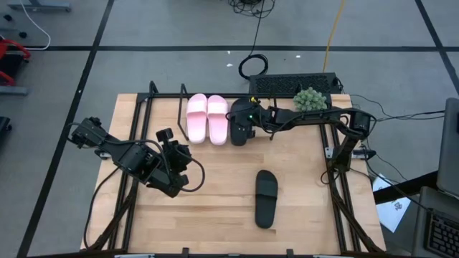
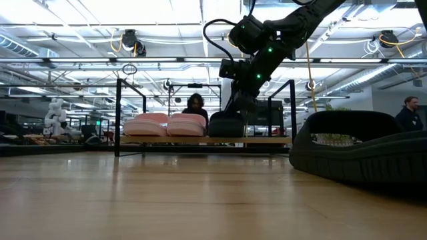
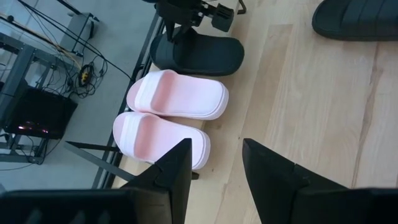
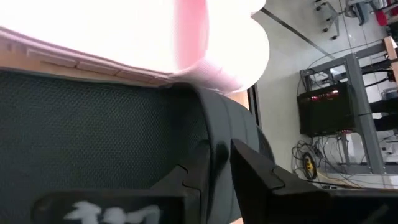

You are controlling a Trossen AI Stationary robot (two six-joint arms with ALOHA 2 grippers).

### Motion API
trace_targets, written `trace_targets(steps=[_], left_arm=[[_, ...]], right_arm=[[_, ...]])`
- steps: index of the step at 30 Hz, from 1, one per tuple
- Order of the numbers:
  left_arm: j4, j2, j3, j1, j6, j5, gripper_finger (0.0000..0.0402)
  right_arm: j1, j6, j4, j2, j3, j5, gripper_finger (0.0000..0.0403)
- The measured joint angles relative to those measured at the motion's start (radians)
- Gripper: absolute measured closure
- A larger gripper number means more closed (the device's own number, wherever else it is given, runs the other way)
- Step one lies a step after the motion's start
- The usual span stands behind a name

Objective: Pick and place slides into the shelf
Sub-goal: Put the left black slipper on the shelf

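My right gripper (image 1: 239, 129) is clenched on a black slide (image 1: 238, 126), setting it on the shelf (image 1: 283, 136) right beside the pink pair (image 1: 206, 118). These feel like light, squishy foam, so pinching a side wall or the strap seems best. The other black slide (image 1: 266, 198) lies mid-table; my left gripper (image 1: 179, 170) waits nearby, released.

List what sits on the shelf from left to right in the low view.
Pink slide → second pink slide → black slide, with the right gripper at it from above.
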Motion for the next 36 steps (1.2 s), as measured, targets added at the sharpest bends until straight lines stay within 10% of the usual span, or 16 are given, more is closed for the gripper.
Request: trace_targets(steps=[36], left_arm=[[0.0, 0.0, 0.0, 0.0, 0.0, -0.001, 0.0256]], right_arm=[[-0.016, -0.065, 0.043, -0.002, -0.056, 0.005, 0.0357]])
